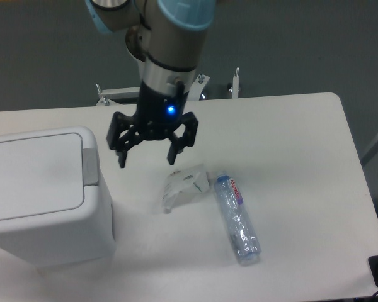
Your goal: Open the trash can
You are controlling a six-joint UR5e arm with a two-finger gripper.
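The trash can (41,195) is a large white boxy bin at the left of the table, its flat lid shut and its grey push tab (89,165) on the right edge of the lid. My gripper (148,158) hangs above the table just right of the bin, fingers spread open and empty. It is a short way right of the push tab and touches nothing.
A crumpled clear plastic wrapper (184,185) lies below the gripper. A clear plastic bottle (237,217) lies on its side to the right of it. The white table (290,138) ends at the right; a metal bracket (233,85) stands at its back edge.
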